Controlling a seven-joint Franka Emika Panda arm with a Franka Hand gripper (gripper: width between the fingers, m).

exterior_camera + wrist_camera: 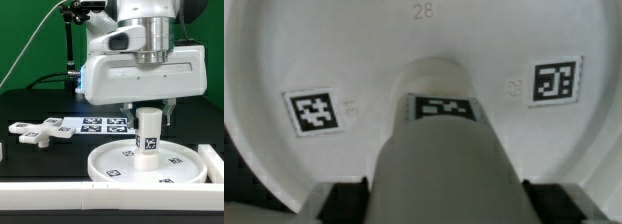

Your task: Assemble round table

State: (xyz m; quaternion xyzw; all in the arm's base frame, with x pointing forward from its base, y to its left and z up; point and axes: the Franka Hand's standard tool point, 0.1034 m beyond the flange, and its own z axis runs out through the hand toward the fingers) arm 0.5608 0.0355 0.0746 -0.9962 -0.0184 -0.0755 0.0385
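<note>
Gripper [149,112] clamped on leg [149,140], held upright at centre of disc [104,168], likely seating it into hub. Cross foot [33,131] lies apart on surface [30,105], probably next.

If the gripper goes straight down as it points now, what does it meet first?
Probably the round disc, at its centre, through the leg the gripper holds; the gap is unclear.

A faint number that seems to read 28 stands on the round disc [420,40]. Apart from more faint numbers on the disc, all other signs are black-and-white square tags [317,110] without letters: two on the disc, one on the cylinder leg [438,160], and several on the marker board [100,125] and the cross-shaped foot [38,131].
</note>
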